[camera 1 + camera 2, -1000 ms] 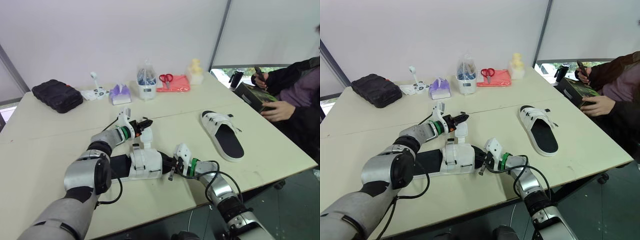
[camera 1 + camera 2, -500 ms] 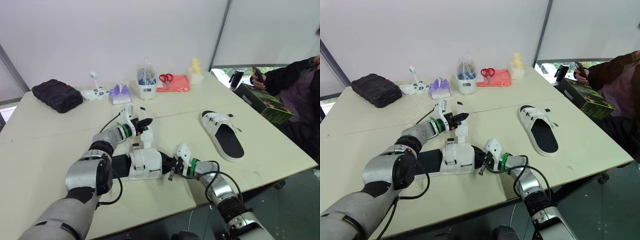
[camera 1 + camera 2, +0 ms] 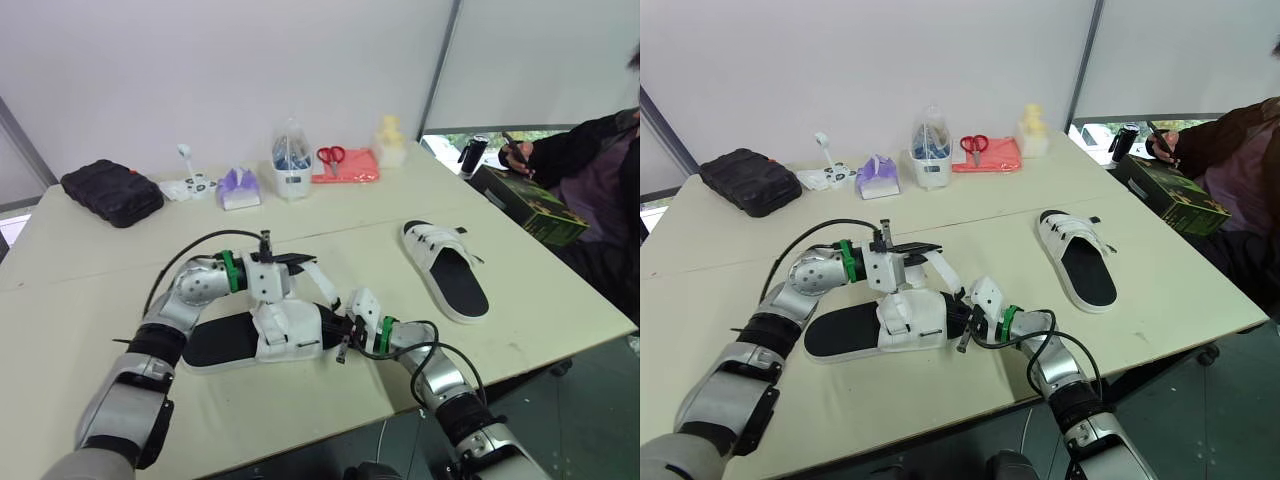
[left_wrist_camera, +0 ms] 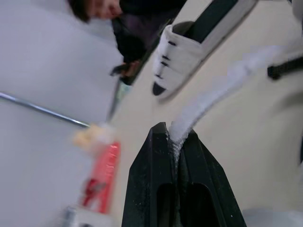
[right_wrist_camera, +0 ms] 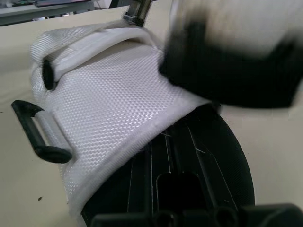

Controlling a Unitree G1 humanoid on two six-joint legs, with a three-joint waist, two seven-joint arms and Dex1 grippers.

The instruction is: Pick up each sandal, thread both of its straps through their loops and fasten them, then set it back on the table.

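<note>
The jaws of the left gripper (image 3: 292, 259) are pinching the strap (image 3: 320, 285), and those of the right gripper (image 3: 343, 328) are clamping the sandal (image 3: 285, 330). Pulling the strap taut and aiming squarely at the loop (image 5: 35, 135) is looking wisest.

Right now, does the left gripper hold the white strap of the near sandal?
Yes, in the left wrist view the left gripper is shut on the white strap, which runs out from between its tips.

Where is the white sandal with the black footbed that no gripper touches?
In the eye views, the free white sandal lies flat on the right half of the beige table, beyond the right gripper and near the dark green box.
</note>
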